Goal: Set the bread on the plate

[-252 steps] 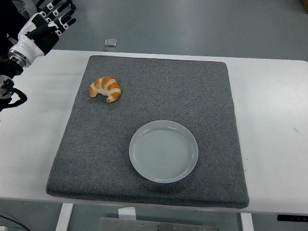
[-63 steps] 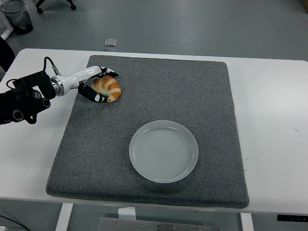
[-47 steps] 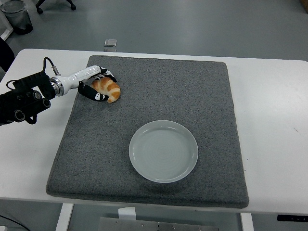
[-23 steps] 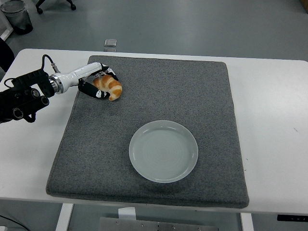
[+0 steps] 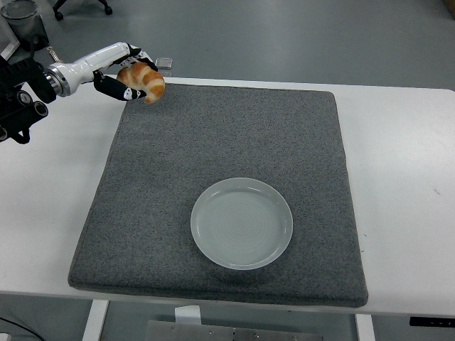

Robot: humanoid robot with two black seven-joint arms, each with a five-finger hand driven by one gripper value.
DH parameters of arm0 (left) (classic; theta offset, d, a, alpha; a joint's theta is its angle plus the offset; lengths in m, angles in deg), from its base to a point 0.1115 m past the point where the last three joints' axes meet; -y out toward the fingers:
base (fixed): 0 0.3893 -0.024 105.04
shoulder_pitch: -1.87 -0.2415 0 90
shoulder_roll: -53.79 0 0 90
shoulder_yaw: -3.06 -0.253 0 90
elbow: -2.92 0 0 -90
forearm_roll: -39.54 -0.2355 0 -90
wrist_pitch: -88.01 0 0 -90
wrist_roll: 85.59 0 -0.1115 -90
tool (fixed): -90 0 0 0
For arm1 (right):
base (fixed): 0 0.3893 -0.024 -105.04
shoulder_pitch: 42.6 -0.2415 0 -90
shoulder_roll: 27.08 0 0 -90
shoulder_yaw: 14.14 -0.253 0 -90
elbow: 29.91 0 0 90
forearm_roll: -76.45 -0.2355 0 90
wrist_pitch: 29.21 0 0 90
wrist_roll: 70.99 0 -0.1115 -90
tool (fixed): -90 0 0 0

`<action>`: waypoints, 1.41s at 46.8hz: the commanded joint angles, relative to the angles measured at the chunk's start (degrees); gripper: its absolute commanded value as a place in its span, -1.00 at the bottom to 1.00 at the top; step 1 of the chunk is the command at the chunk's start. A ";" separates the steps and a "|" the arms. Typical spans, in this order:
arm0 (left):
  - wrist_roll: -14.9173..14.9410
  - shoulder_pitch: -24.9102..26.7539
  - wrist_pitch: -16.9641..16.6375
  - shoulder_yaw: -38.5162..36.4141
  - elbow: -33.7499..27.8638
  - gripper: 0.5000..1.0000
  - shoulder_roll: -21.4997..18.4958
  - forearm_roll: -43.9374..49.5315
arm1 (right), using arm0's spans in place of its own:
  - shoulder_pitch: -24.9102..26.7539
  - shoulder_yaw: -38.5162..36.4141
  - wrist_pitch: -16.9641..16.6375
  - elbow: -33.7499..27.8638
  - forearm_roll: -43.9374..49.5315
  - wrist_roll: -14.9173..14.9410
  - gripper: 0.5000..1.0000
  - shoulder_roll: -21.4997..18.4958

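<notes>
A golden croissant (image 5: 144, 80) hangs in the air above the far left corner of the grey mat (image 5: 234, 142). My left hand (image 5: 128, 74) is shut on it, thumb below and fingers over the top. The white forearm runs back toward the picture's left edge. A round pale plate (image 5: 242, 223) lies on the mat's near middle, well to the right of and nearer than the hand, with nothing on it. My right hand does not show.
The mat covers most of the white table (image 5: 398, 156). A small clear container (image 5: 164, 65) stands at the table's far edge just behind the held croissant. A bin (image 5: 21, 11) shows on the floor at top left.
My left hand closed around the croissant on the mat, then lifted it up and back toward the far left corner. The plate stayed put.
</notes>
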 commanded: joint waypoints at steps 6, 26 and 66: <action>-0.01 3.59 0.20 -0.51 -0.11 -1.00 -1.50 -0.18 | 0.00 0.00 -0.03 0.00 0.00 0.00 0.75 0.00; 0.08 11.51 3.72 -0.69 0.41 -1.00 -2.56 -0.18 | 0.00 0.00 0.06 0.00 0.00 0.00 0.75 0.00; 0.08 12.74 4.51 -0.69 0.41 -1.00 -3.08 -0.27 | 0.00 0.00 -0.03 0.00 0.00 0.00 0.75 0.00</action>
